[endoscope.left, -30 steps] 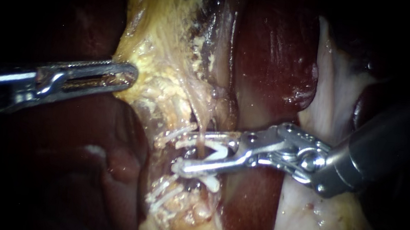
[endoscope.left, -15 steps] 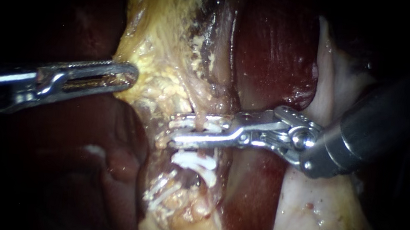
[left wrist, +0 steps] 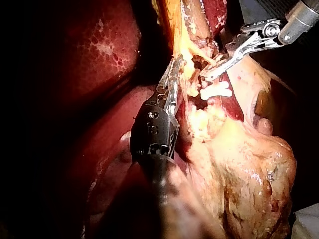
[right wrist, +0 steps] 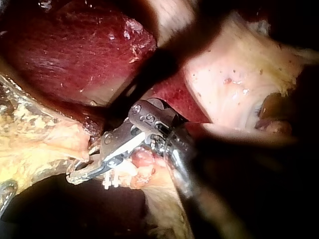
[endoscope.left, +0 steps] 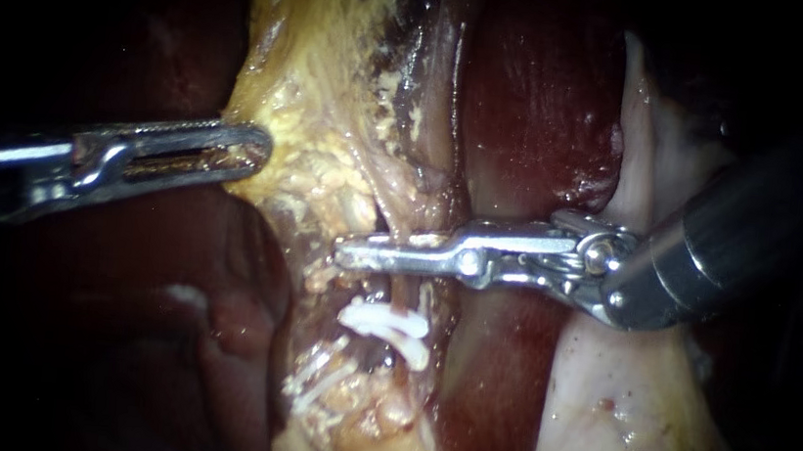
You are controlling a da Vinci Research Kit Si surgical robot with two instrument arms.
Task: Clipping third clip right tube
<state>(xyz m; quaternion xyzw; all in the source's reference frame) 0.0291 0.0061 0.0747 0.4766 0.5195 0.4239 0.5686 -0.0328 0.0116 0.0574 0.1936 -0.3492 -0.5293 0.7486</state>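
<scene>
Two instruments in view, one per side. Right instrument [endoscope.left: 345, 251]: its jaws stood wide a second ago with a white clip loaded astride the tube [endoscope.left: 397, 294]; they narrowed, and now lie pressed together across that tube, clamped on it from both sides, the new clip hidden between them. Judged from this, the clip is being squeezed home and only release and withdrawal remain. Left instrument [endoscope.left: 257, 148]: unchanged in place, jaws closed on the edge of the yellow fatty tissue [endoscope.left: 325, 100], holding it out to the side. Tubes: one plainly seen, a thin pale strand running down through the right instrument's jaws, near the middle of the field; it is taken to be the task's right tube. Clips: two white clips [endoscope.left: 383, 320] clearly seen on the tube just below the jaws; a further cluster of white strands [endoscope.left: 315, 384] lower down, its count not readable; the clip inside the jaws cannot be seen.
</scene>
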